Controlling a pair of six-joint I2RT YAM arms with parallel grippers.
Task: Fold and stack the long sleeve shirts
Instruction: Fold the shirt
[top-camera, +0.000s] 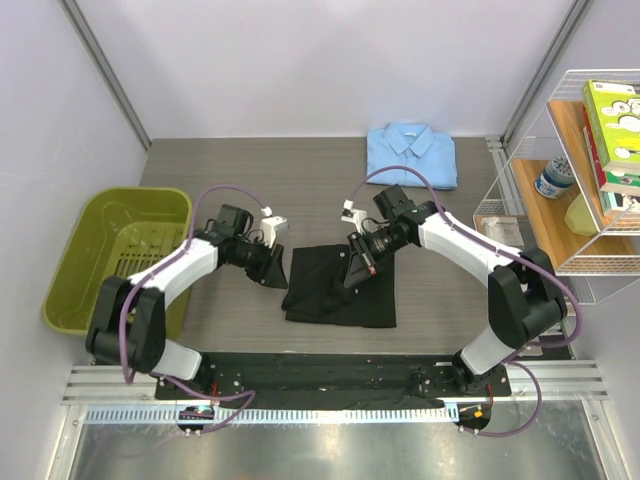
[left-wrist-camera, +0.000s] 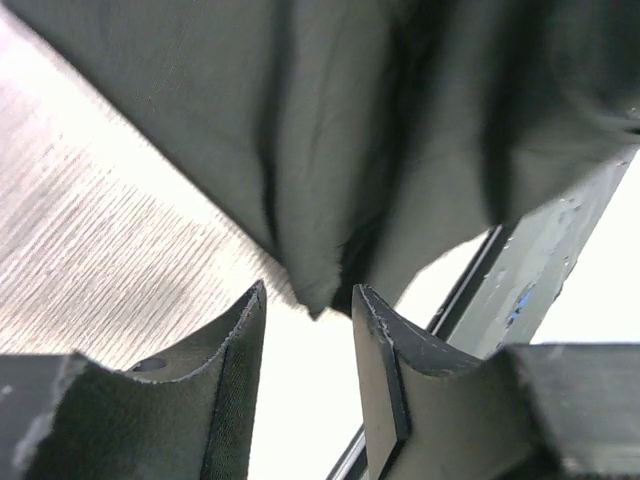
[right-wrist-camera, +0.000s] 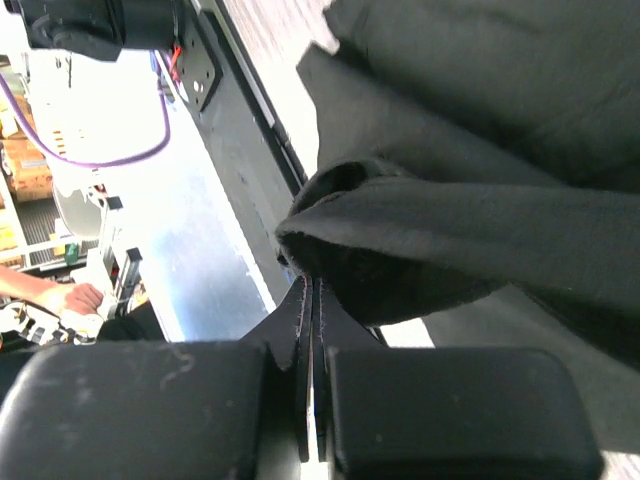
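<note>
From above, two shirts are counted: one black shirt (top-camera: 340, 290) spread at the middle of the bench (top-camera: 240, 190), and one light blue shirt (top-camera: 411, 155) lying folded at the far edge. One green bin (top-camera: 115, 250) is seen at the left. A green box (top-camera: 612, 120) stands on the wire shelf (top-camera: 560, 190); its print cannot be read. The left hand (top-camera: 272, 262) is placed at the black shirt's left edge, the right hand (top-camera: 358, 262) over its middle.

In the left wrist view, the fingers (left-wrist-camera: 230, 380) are held apart, with black cloth just beyond their tips.

In the right wrist view, the fingers (right-wrist-camera: 460, 400) are pressed together on a fold of the black shirt.
</note>
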